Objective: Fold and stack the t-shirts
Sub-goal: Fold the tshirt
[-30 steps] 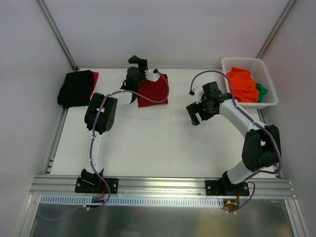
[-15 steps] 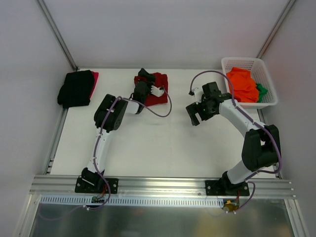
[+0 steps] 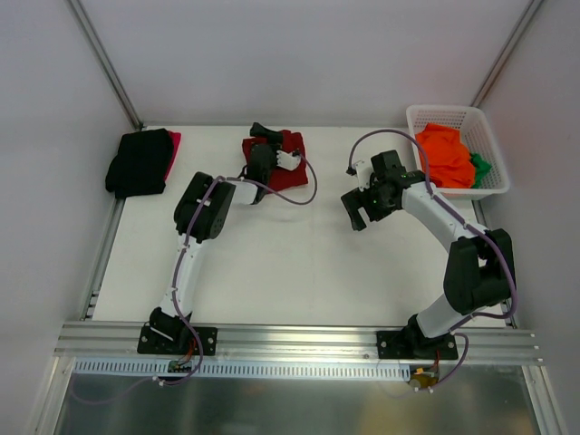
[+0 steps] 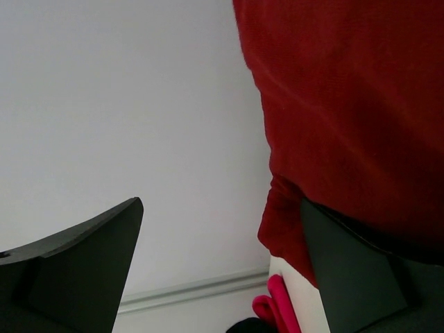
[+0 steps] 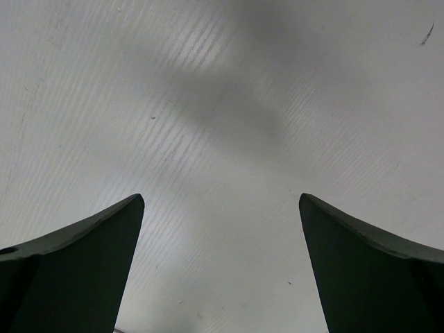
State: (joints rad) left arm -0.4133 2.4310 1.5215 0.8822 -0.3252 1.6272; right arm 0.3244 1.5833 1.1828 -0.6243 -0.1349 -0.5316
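A folded dark red t-shirt [image 3: 288, 145] lies at the back middle of the table. My left gripper [image 3: 261, 138] is low at its left edge and open. In the left wrist view the dark red t-shirt [image 4: 347, 104] fills the upper right, and its edge drapes over my right finger [image 4: 354, 277]. Only that edge sits between the left gripper [image 4: 220, 205] jaws. A folded black t-shirt [image 3: 138, 163] lies on a bright red one [image 3: 174, 142] at the back left. My right gripper [image 3: 361, 207] hangs open over bare table, as the right wrist view also shows the right gripper [image 5: 220, 198].
A white lattice basket [image 3: 426, 115] at the back right holds an orange t-shirt [image 3: 444, 154] and a green one [image 3: 481, 166]. The table's back edge and the wall run close behind the dark red t-shirt. Bright red cloth [image 4: 281, 312] shows low in the left wrist view.
My left gripper has come down from above the dark red t-shirt's far side to its left edge. The right arm has not moved.
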